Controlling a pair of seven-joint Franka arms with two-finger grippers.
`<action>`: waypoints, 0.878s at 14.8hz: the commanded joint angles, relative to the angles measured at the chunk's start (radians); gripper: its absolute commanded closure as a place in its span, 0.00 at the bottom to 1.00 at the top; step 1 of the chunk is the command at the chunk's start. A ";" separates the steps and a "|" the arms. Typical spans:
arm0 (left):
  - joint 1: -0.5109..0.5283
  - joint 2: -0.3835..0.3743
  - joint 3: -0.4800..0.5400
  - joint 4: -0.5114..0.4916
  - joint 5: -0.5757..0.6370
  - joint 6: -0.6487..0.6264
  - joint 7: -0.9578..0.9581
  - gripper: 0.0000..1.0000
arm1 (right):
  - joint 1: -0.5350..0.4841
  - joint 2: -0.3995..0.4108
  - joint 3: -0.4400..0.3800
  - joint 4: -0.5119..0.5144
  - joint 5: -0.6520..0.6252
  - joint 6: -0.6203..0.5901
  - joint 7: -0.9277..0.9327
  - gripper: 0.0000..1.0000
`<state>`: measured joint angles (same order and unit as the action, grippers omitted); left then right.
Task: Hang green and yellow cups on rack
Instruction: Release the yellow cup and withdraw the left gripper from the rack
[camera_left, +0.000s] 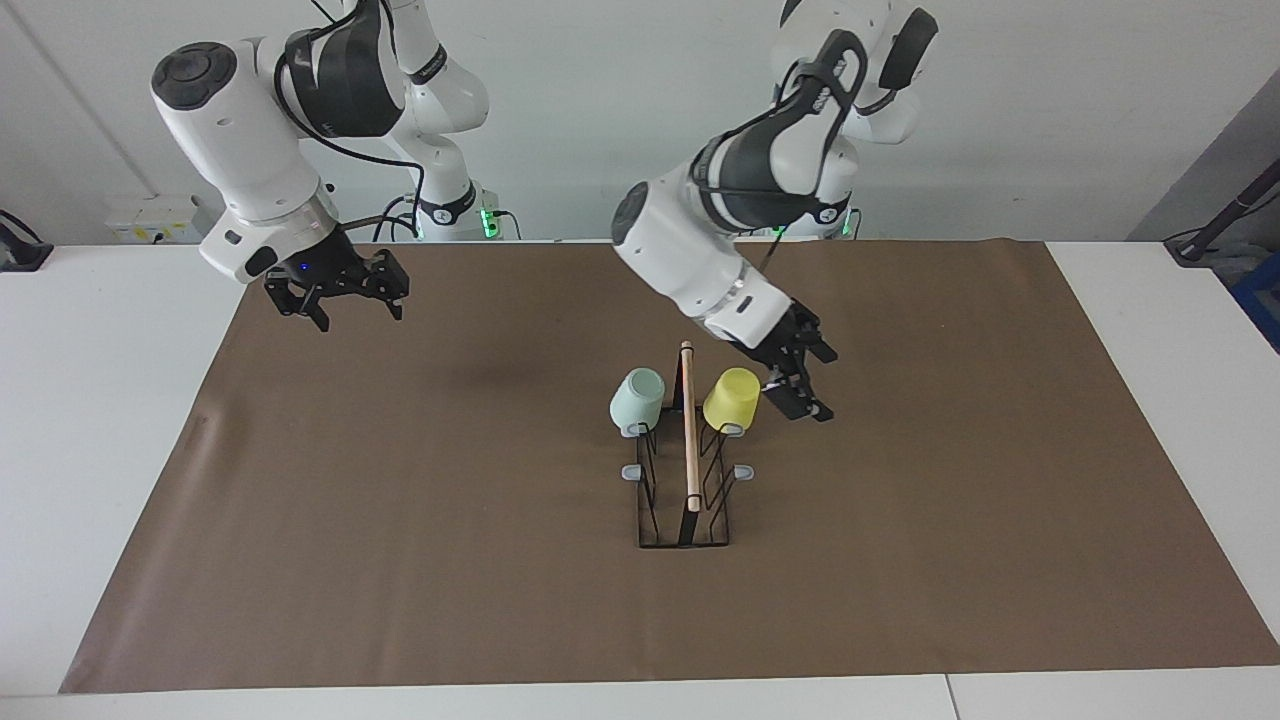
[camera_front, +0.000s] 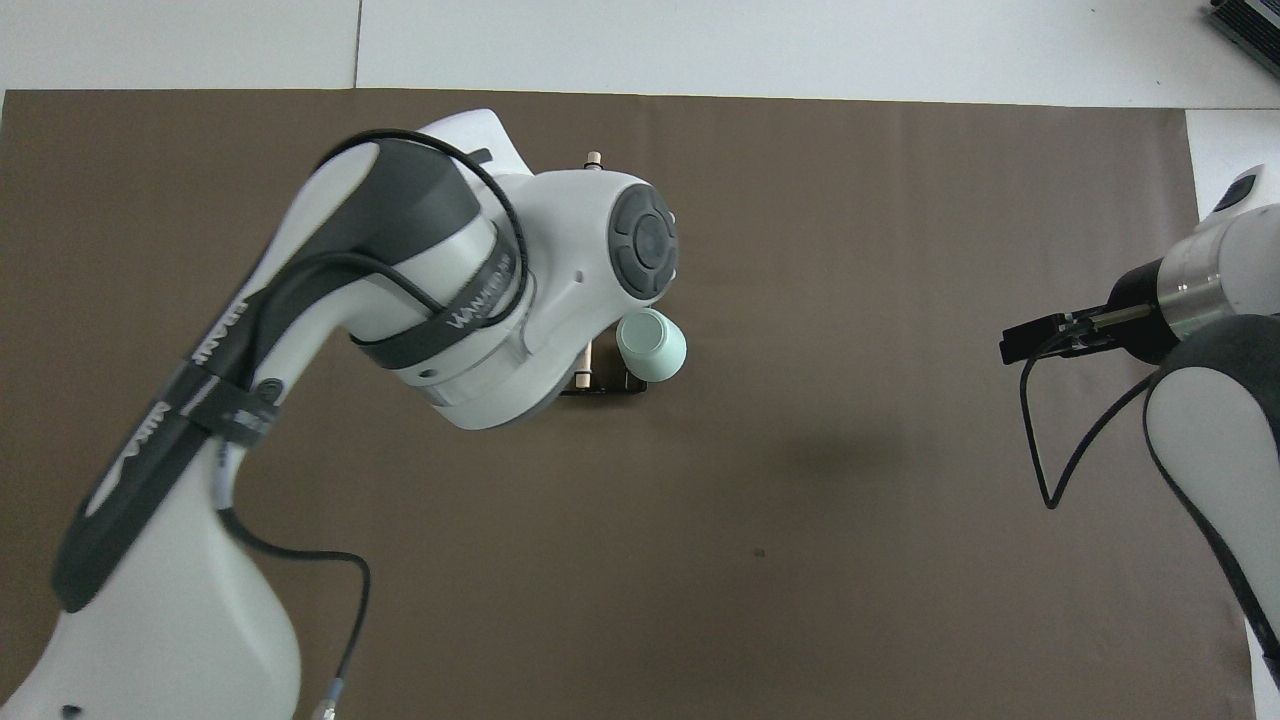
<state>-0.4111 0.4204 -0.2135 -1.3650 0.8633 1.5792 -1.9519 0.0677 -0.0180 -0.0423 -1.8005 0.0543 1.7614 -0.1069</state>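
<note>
Cups are sitting upside down on the rack (camera_left: 688, 470), which is standing on the brown mat (camera_left: 400, 500) covering the white bench (camera_left: 90, 400), roughly midway between the two arms' ends. The green cup (camera_left: 637, 398) is hanging on a prong on the side of the rack toward the right arm's end, and the yellow cup (camera_left: 731, 398) is hanging on the matching prong on the side toward the left arm's end. Both are occupying the prongs nearest to the robots, with the wooden rod (camera_left: 689, 425) running between them. Grey-tipped prongs farther from the robots are showing bare.

The left claw (camera_left: 800, 385) is hovering just beside the yellow cup, on the side toward the left arm's end, pointing downward at a tilt. Its fingers are gripping nothing, and a small gap seems to be separating them from the cup; how far apart they are standing I cannot tell. In the overhead view, the left arm is covering the yellow cup and much of the rack.

The right claw (camera_left: 335, 285) is waiting in the air over the mat near the right arm's end, well apart from the rack, its fingers spread and carrying nothing.
</note>
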 joint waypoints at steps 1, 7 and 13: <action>0.113 -0.091 -0.009 -0.082 -0.111 0.123 0.129 0.00 | -0.020 0.013 0.024 0.048 -0.005 -0.026 0.023 0.00; 0.294 -0.115 -0.010 -0.083 -0.315 0.274 0.475 0.00 | -0.025 0.027 0.024 0.104 -0.017 -0.076 0.096 0.00; 0.397 -0.117 0.003 -0.075 -0.597 0.337 1.113 0.00 | -0.017 0.038 0.024 0.110 -0.019 -0.042 0.096 0.00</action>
<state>-0.0432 0.3390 -0.2145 -1.4042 0.3578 1.8909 -1.0606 0.0599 -0.0015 -0.0307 -1.7155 0.0542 1.7112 -0.0302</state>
